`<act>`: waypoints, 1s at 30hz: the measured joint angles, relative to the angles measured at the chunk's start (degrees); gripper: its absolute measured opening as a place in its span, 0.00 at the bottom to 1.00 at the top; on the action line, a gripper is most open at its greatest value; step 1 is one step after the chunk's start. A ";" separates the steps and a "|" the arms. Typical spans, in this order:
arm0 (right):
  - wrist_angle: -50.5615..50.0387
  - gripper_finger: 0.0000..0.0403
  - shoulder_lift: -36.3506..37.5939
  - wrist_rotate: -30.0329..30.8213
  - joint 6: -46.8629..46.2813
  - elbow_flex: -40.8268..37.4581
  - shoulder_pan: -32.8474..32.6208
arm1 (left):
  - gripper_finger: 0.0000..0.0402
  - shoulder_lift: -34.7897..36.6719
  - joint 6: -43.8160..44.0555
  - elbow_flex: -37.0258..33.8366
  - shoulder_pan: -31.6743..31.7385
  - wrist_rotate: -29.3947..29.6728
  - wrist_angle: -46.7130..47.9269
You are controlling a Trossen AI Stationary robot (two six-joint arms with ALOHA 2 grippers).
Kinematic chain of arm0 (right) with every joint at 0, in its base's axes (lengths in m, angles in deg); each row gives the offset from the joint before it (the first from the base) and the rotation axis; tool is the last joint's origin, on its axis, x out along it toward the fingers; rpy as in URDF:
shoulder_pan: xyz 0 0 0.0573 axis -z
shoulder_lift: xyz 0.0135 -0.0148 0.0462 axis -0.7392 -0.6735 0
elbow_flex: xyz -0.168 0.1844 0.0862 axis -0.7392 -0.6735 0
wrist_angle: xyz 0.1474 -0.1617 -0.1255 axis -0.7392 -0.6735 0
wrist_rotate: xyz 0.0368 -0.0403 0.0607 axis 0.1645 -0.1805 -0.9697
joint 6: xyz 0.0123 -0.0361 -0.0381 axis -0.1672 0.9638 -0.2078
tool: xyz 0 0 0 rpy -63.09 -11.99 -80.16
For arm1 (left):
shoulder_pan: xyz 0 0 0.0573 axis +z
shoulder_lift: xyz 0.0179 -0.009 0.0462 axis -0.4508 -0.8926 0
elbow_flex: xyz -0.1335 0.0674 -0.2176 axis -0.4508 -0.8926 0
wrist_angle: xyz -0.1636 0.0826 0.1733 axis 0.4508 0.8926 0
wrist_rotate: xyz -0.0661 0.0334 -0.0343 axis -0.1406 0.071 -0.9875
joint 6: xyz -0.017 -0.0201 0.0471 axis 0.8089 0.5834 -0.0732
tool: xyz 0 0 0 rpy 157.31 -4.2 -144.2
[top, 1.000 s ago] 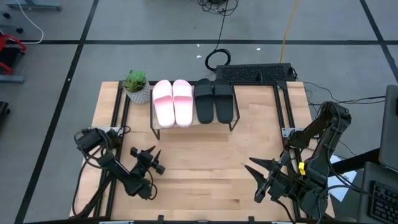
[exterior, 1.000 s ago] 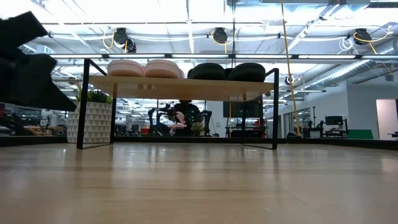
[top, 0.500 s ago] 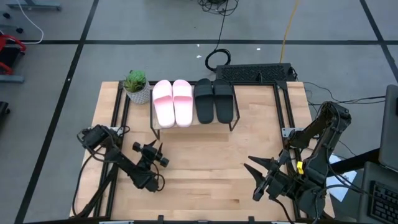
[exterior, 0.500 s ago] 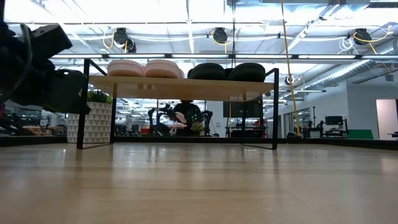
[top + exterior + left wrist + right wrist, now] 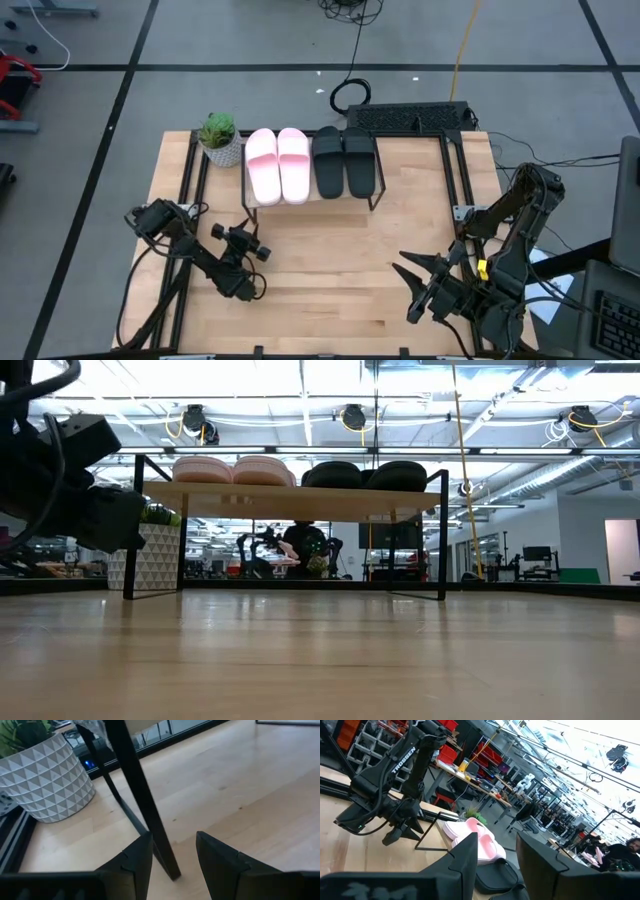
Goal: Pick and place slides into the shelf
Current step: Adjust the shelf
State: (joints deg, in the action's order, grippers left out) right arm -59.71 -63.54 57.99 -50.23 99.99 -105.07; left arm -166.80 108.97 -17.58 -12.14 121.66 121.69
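Note:
The shelf [image 5: 290, 502] stands at the table's far middle on thin black legs. A pale pink pair of slides [image 5: 278, 165] and a black pair [image 5: 345, 162] lie side by side, soles down, on its wooden top. My left gripper [image 5: 235, 236] hangs low over the table's left half, short of the shelf's near left leg [image 5: 140, 795]. It is open, with nothing between its fingers. My right gripper [image 5: 405, 265] waits raised over the near right of the table, pointing level. It is open and empty too.
A potted plant in a white faceted pot [image 5: 220, 138] stands just left of the shelf. A black device [image 5: 410, 117] lies along the table's far edge. Bare wood [image 5: 330, 260] stretches between the two arms in front of the shelf.
My left gripper has moved a little toward the shelf, staying low and open. The slides, the shelf and my right arm have kept still.

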 joint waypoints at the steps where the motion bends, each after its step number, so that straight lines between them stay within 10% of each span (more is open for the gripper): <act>1: 0.00 0.31 0.00 0.00 0.00 0.00 0.00 | 0.38 0.00 -0.09 -0.12 0.22 -0.20 0.00; 30: 0.00 0.31 0.00 -0.04 -0.20 0.00 0.00 | 0.38 0.00 -2.14 -1.35 6.90 -0.82 3.03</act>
State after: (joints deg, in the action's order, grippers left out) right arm -59.71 -63.54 57.94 -50.42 99.99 -105.07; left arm -166.80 106.82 -18.93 -5.25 120.84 124.72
